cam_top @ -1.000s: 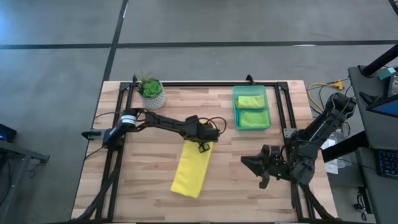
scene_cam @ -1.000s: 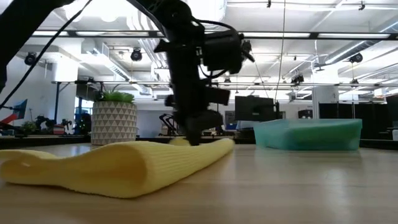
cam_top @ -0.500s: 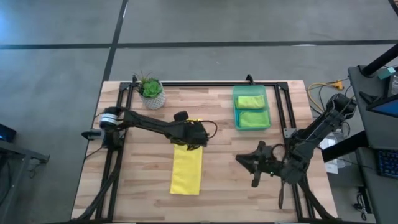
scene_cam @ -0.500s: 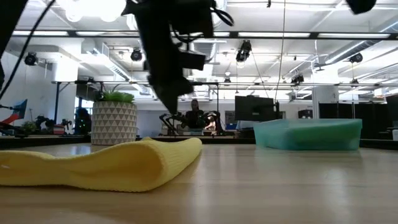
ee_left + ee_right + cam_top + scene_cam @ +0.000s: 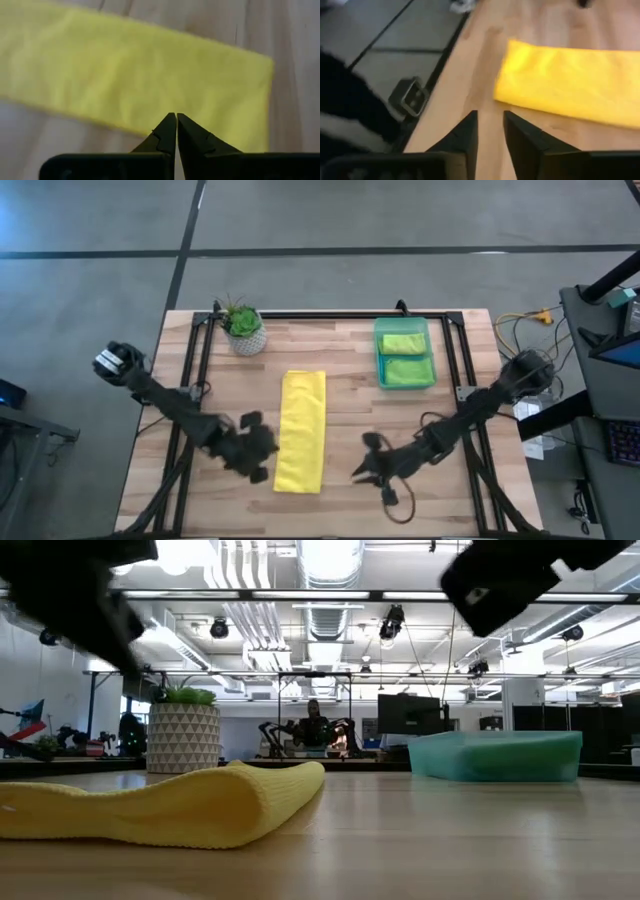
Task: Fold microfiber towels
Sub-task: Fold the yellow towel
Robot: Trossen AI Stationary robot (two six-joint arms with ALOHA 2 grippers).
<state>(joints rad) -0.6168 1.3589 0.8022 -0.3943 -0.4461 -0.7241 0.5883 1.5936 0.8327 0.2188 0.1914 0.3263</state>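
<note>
My left claw (image 5: 262,463) hangs pinched shut and empty just beside the folded yellow towel (image 5: 301,431) on the worktop (image 5: 350,390), my right claw (image 5: 368,470) a narrow slit apart on the towel's other side, while the green bin (image 5: 404,352) beyond holds two lime towels (image 5: 404,357).

A potted plant (image 5: 243,327) stood at the table's (image 5: 350,410) upper left; a translucent green bin (image 5: 404,353) sat upper right.
</note>
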